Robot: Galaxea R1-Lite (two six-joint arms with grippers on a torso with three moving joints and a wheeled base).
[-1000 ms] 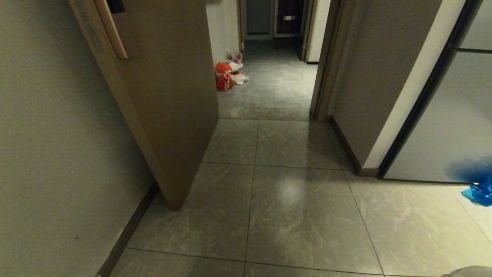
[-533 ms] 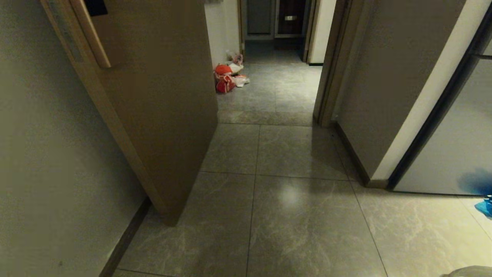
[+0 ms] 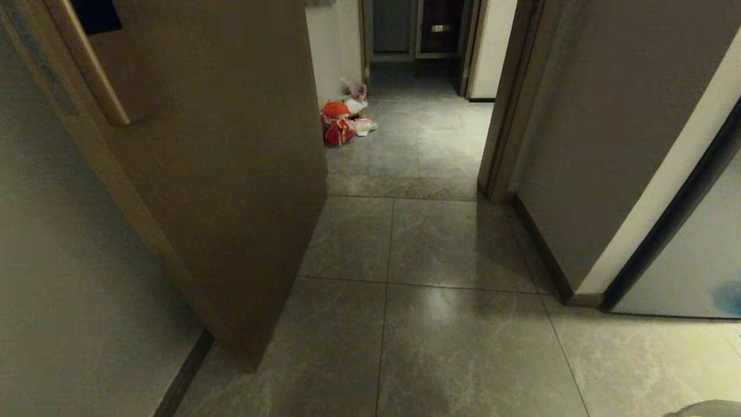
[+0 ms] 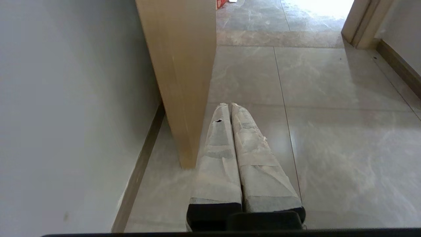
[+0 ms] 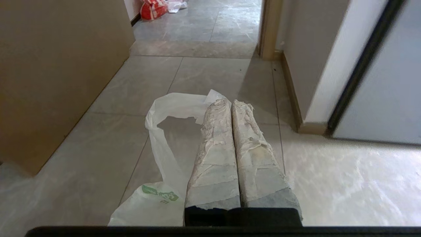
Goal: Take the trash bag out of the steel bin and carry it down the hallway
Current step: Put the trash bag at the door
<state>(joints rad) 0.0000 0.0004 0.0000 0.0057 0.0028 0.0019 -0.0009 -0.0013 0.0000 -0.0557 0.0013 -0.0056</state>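
In the right wrist view the trash bag, thin white plastic with green print, hangs beside my right gripper. Its handle loop runs up to the taped fingertips, which are shut on it. My left gripper is shut with nothing in it and hangs over the tiles next to the open door's edge. The hallway, with grey marbled tiles, runs ahead. The steel bin is out of view.
An open wooden door juts in from the left. On the right stand a door frame and a wall corner with a dark baseboard. Orange-red bags lie by the left wall farther down. A dark door closes the far end.
The whole head view has shifted: the camera has moved forward, so door and walls stand nearer. The blue thing at the right edge has mostly slid out of view.
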